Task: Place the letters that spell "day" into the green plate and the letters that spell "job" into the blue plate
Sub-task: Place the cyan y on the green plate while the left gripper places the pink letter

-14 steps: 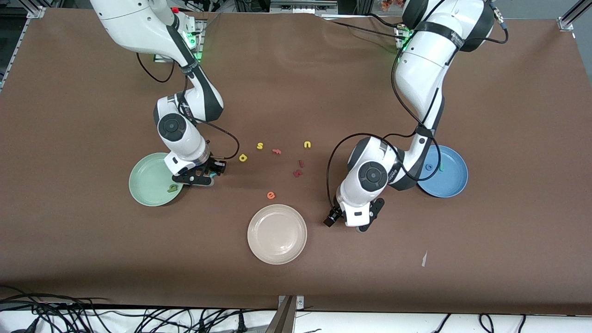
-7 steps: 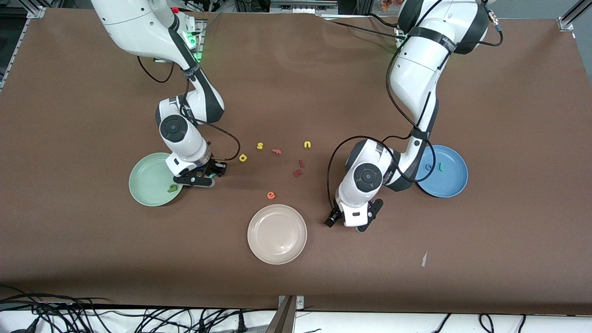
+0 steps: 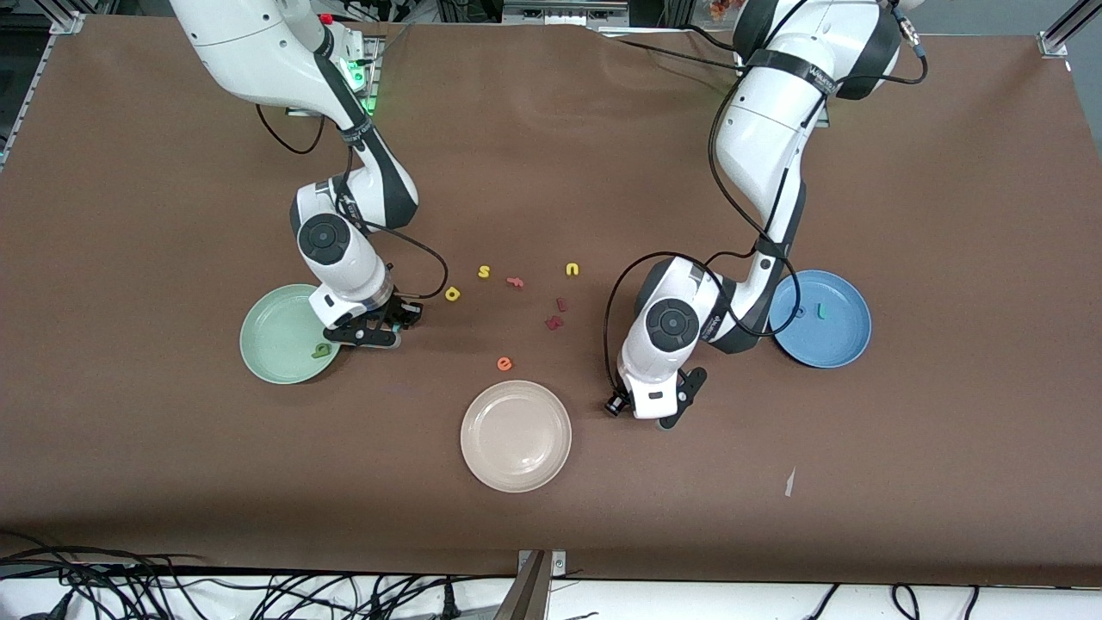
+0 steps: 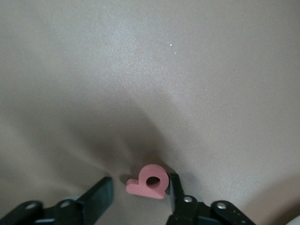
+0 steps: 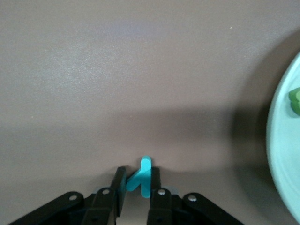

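Note:
My right gripper (image 5: 137,178) is shut on the teal y (image 5: 143,182), low over the table beside the green plate (image 5: 283,140). The front view shows that gripper (image 3: 389,327) at the green plate's (image 3: 274,331) rim. The dark green a (image 3: 322,350) lies in that plate. My left gripper (image 4: 139,185) stands open around the pinkish-red b (image 4: 151,182); one finger touches it, the other is apart. In the front view the left gripper (image 3: 654,412) hides the b. The yellow d (image 3: 453,294) lies on the table. The blue plate (image 3: 839,340) holds the teal j (image 3: 822,310) and the blue o (image 3: 801,312).
A cream-white plate (image 3: 516,465) sits nearer the front camera, between the two hands. Loose letters lie mid-table: a yellow s (image 3: 484,272), a pink f (image 3: 515,282), a yellow u (image 3: 572,269), an orange e (image 3: 504,363) and two dark red pieces (image 3: 555,322).
The left hand has come down a little and its fingers have narrowed around the b. The right gripper's fingers have closed on the y; that arm has barely moved.

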You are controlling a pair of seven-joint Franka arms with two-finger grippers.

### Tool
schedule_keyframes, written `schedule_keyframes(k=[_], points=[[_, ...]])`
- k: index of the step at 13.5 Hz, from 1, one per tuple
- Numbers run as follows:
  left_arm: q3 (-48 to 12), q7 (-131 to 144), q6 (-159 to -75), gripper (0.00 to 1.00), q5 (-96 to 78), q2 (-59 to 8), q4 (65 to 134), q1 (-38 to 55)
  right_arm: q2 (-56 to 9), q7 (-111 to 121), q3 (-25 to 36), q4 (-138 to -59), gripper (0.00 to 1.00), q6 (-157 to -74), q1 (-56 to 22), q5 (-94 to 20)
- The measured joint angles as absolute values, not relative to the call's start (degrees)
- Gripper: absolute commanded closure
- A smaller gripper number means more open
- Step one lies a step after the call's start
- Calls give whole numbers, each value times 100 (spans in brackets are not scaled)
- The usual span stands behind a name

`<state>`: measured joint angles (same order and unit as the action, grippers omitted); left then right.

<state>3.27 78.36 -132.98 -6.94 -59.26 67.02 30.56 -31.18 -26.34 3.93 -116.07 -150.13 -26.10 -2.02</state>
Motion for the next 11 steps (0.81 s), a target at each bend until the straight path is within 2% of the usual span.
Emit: schedule_keyframes(k=[2, 6, 11], points=[[331, 7837, -13303, 74, -694, -5926, 6678, 3059, -3118, -2634, 393, -11607, 91, -15014, -2611, -202], [335, 7837, -13300, 82, -694, -5927, 6673, 3060, -3096, -2589, 394, -11541, 91, -14990, -2613, -200], [408, 7684, -12764, 85, -694, -5870, 6518, 2987, -2873, -2024, 674, -11127, 91, -14014, -2614, -191]])
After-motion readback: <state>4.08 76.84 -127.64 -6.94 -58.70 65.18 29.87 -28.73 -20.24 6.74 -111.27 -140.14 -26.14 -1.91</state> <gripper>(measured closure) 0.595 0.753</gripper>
